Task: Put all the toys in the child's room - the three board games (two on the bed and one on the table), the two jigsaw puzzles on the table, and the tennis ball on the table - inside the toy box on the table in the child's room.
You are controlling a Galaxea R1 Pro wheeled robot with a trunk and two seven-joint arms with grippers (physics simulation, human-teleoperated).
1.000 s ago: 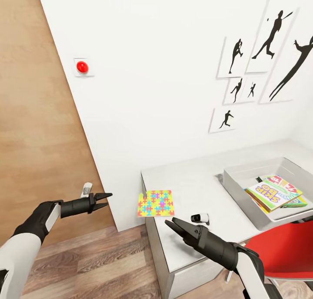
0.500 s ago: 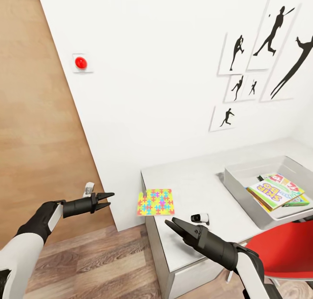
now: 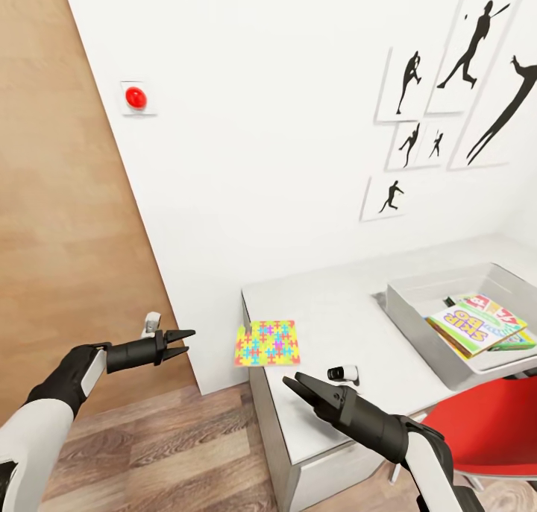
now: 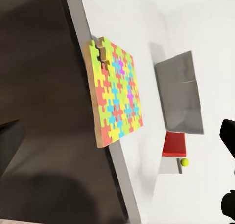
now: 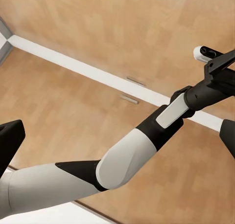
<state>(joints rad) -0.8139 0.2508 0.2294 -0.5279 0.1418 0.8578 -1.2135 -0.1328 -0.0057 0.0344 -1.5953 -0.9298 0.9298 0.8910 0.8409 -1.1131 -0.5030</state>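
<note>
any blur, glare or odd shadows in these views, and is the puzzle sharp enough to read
Head view: evenly lit, no glare, soft faint shadows; the jigsaw puzzle on the table is crisp. Left wrist view: the puzzle is sharp, the space under the table very dark, the tennis ball tiny. Right wrist view: flat light; the left arm looms large.

you see a matt smooth grey-white table (image 3: 335,311), a glossy printed jigsaw puzzle (image 3: 267,343), and a wood-plank floor (image 3: 171,445) with visible grain.
</note>
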